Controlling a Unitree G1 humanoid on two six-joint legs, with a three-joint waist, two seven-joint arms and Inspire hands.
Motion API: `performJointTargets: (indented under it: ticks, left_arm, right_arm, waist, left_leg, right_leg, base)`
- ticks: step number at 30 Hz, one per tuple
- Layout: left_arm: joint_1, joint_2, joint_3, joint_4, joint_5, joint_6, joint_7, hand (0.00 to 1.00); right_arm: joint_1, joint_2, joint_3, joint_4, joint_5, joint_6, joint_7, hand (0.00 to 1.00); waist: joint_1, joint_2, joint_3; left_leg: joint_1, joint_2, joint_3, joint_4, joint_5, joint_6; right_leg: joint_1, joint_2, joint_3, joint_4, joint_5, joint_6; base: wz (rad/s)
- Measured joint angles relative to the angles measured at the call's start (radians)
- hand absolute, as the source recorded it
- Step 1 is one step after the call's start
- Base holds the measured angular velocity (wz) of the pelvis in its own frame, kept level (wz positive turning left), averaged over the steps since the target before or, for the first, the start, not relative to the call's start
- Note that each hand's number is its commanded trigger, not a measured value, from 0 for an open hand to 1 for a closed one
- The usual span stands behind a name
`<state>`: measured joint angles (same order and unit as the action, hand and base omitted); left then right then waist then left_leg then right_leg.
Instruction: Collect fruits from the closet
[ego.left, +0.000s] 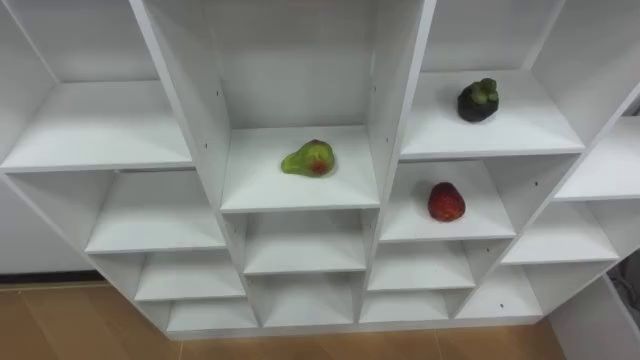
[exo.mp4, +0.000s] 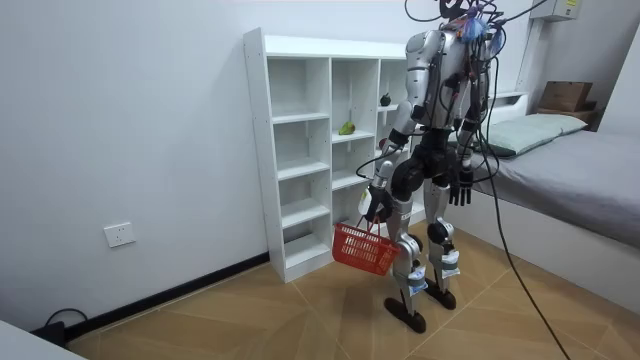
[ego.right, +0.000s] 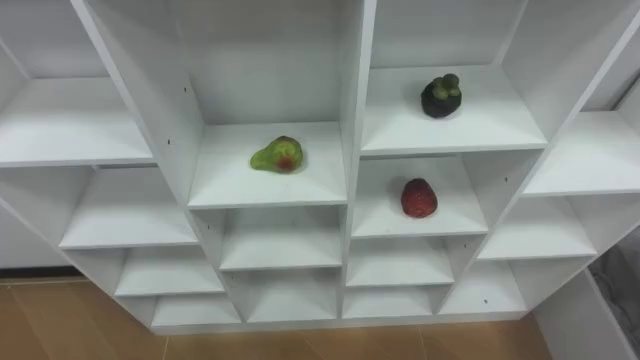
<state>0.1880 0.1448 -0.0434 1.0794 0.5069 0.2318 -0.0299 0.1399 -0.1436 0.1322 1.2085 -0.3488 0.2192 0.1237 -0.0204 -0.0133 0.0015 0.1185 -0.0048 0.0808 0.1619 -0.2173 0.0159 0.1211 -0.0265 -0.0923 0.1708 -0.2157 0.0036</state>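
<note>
Wood floor (ego.left: 60, 325) sits closest to us, at the foot of the white closet (ego.left: 395, 90), our ref for everything else. We go L to R across the closet.

In the closet's mid col. the green fruit (ego.left: 309, 159) w/ a red patch lies on its side, a bit right of its shelf's centre. In the next col. to the right are two more. The red fruit (ego.left: 446, 202) is on a shelf slightly lower than the green one's, approx mid-shelf. The dark fruit (ego.left: 478, 101) w/ a green cap sits upright on the shelf directly above, approx mid-shelf. All 3 fruits are on the closet's shelves, well apart from each other, and none touches a closet wall.

In the room view, L to R, a wall socket (exo.mp4: 119, 235) is low on the wall, left of the closet. We see the robot standing upright on both feet, facing the closet's front and near it. A red basket (exo.mp4: 363, 249) hangs at about its knee, in front of the closet's lower shelves, clear of the floor. We can't tell what's in the basket. The left hand (exo.mp4: 377, 203) is clenched round the basket's handle and carries it. The right hand (exo.mp4: 460, 190) hangs by the thigh on the side away from the closet, fingers slack and pointing down, grasping nothing. Right of the closet is a bed (exo.mp4: 590, 170) w/ a pillow (exo.mp4: 535, 130) at the closet end.
</note>
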Motion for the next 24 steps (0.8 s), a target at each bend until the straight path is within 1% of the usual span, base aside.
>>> performJointTargets:
  ticks: [2, 8, 13, 18, 24]
  left_arm:
    - [0.000, 0.000, 0.000, 0.000, -0.002, 0.000, 0.000, 1.00]
    - [0.000, 0.000, -0.001, 0.000, -0.001, 0.000, -0.001, 1.00]
    - [0.001, 0.000, -0.001, 0.000, -0.001, 0.000, -0.002, 1.00]
    - [0.001, 0.000, 0.000, -0.001, 0.006, 0.001, 0.002, 1.00]
    - [0.001, -0.001, 0.000, -0.003, 0.007, 0.001, 0.026, 1.00]
  right_arm:
    - [-0.001, 0.000, 0.000, 0.000, -0.004, 0.000, 0.000, 0.00]
    - [-0.001, 0.000, -0.001, 0.000, -0.013, 0.000, 0.000, 0.00]
    - [0.000, -0.001, -0.004, 0.001, -0.004, -0.001, -0.002, 0.00]
    - [0.000, -0.001, -0.008, -0.002, 0.034, -0.001, -0.023, 0.00]
    - [0.000, -0.001, -0.010, -0.005, 0.038, -0.004, -0.050, 0.00]
  waist:
    - [-0.001, 0.002, -0.0010]
    - [-0.001, 0.000, 0.0003]
    - [-0.002, -0.003, -0.0002]
    - [-0.001, -0.006, 0.0001]
    - [-0.001, -0.005, 0.0003]
  left_leg:
    - [0.000, 0.000, 0.000, 0.000, 0.000, 0.000]
    - [-0.001, 0.000, 0.000, 0.001, 0.000, 0.000]
    - [0.004, 0.000, -0.001, 0.001, 0.000, 0.000]
    - [0.008, 0.000, -0.001, 0.001, 0.000, 0.000]
    - [0.009, 0.001, -0.002, -0.001, 0.000, 0.000]
  right_leg:
    - [0.000, 0.000, 0.000, 0.000, 0.000, 0.000]
    - [-0.001, 0.000, 0.000, 0.000, 0.000, 0.000]
    - [0.000, -0.001, -0.003, -0.001, 0.000, 0.000]
    - [0.003, -0.001, 0.000, 0.000, 0.000, 0.000]
    - [0.002, 0.001, 0.001, -0.001, 0.000, 0.000]
  base:
    - [0.00]
    - [0.00]
    - [0.00]
    - [-0.01]
    - [0.00]
